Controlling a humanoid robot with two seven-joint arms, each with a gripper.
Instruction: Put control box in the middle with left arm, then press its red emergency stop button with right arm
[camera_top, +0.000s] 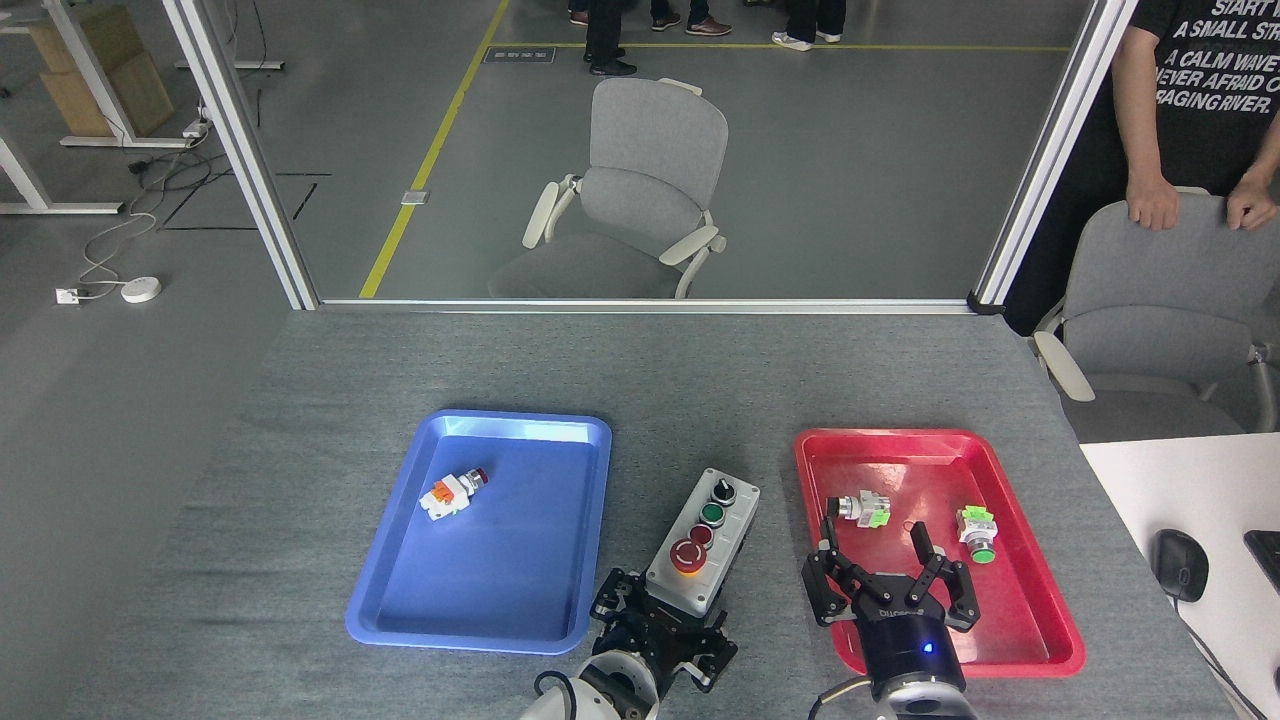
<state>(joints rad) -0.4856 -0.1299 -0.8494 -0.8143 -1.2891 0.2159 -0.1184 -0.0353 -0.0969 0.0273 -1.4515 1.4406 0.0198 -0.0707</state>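
Table (640, 380): a grey surface is seen from above, with two trays set side by side and a gap left between them.
Blue tray (400, 590): placed on the left; a single small white switch part (452, 492) with orange and red details is held in its upper left area, the rest of its floor being bare.
Red tray (1040, 620): placed on the right; two small parts are held in its far half, a silver-and-green one (863, 508) to the left and a white-and-green one (977, 530) to the right, well apart from each other.
Control box (702, 540): a grey box is seen in the gap between the trays, angled, with a black knob at its far end, a green button in the middle and the red stop button (687, 555) nearest.
Left gripper (660, 635): its fingers are open at the near end of the box.
Right gripper (888, 568): its fingers are spread wide apart over the near left part of the red tray, nothing being held.
Background: grey chairs (640, 190) and a person (1200, 110) are seen beyond the table.
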